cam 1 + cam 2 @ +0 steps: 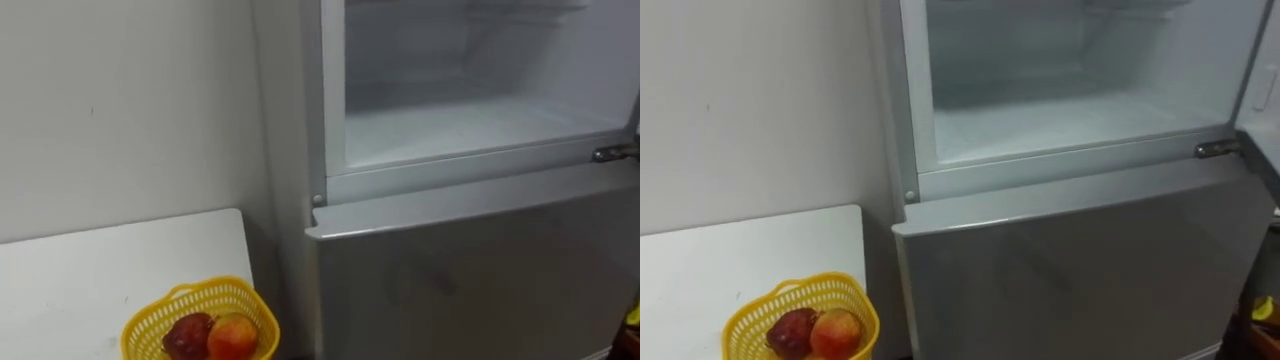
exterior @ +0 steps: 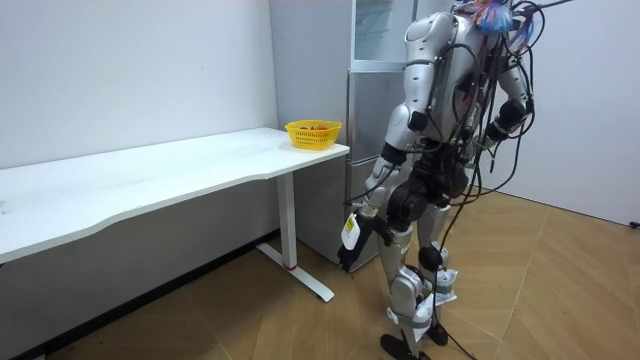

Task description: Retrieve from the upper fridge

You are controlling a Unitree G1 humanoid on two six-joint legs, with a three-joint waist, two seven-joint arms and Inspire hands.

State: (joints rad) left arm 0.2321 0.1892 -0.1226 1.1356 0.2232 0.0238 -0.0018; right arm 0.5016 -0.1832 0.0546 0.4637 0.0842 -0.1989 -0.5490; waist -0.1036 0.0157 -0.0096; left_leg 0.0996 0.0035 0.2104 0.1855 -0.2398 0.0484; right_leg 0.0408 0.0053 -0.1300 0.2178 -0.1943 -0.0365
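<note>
The upper fridge compartment [image 1: 470, 120] stands open in front of me, and its white floor and back wall look bare. Its door [image 1: 1268, 90] is swung out to the right on a metal hinge [image 1: 612, 153]. The lower fridge door [image 1: 470, 270] is closed. A small yellow thing [image 1: 1262, 309] peeks in at the lower right edge; I cannot tell what it is. In the room view I stand upright facing the fridge [image 2: 372, 120]. My left hand [image 2: 348, 245] hangs by my thigh with relaxed fingers. My right arm is bent at the elbow, the hand hidden before my body.
A white table [image 1: 90, 270] stands against the wall to the left of the fridge. On its near corner sits a yellow basket [image 1: 205, 298] holding a dark red fruit [image 1: 186, 335] and a red-orange fruit [image 1: 232, 337]. Wooden floor [image 2: 560, 290] spreads behind me.
</note>
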